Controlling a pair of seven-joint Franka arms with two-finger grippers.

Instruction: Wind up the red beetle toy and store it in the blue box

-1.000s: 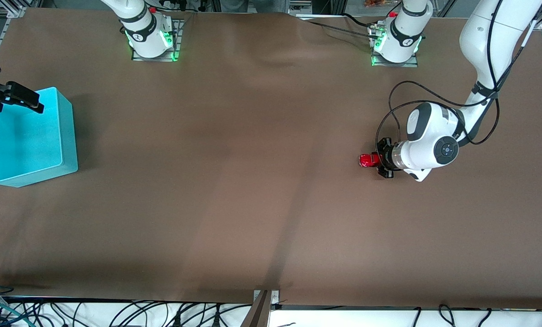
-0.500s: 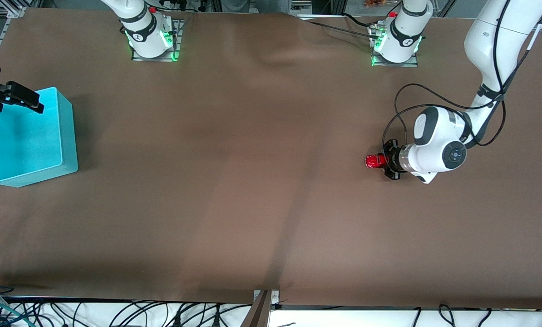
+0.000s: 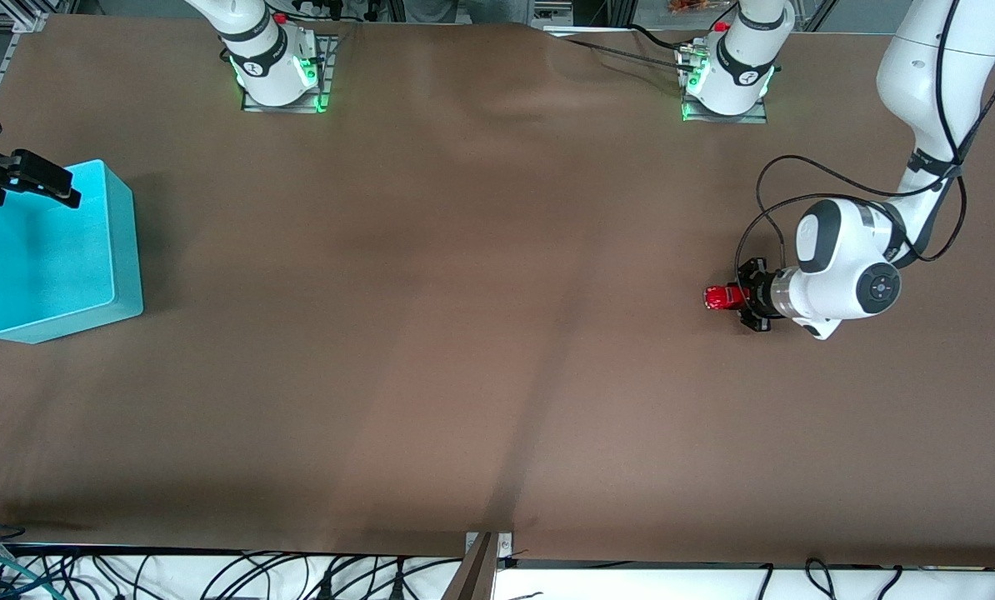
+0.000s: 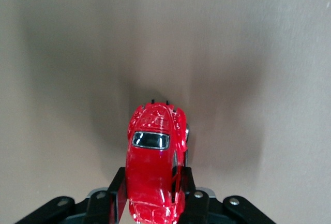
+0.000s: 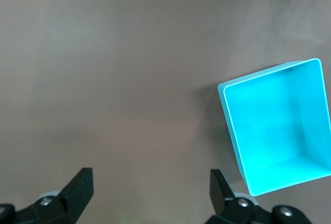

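The red beetle toy is down at the brown table surface toward the left arm's end. My left gripper is shut on it, and in the left wrist view the fingers clamp the rear sides of the toy, whose nose points away from the gripper. The blue box stands open-topped at the right arm's end of the table. My right gripper waits in the air by the box's rim, open with nothing between its fingers. The right wrist view shows the box empty.
The brown cloth covers the whole table between the toy and the box. The two arm bases stand along the table edge farthest from the front camera. Cables hang from the left arm's wrist.
My left gripper has drawn the toy along the table toward the left arm's end, still shut on it. The right arm has not moved.
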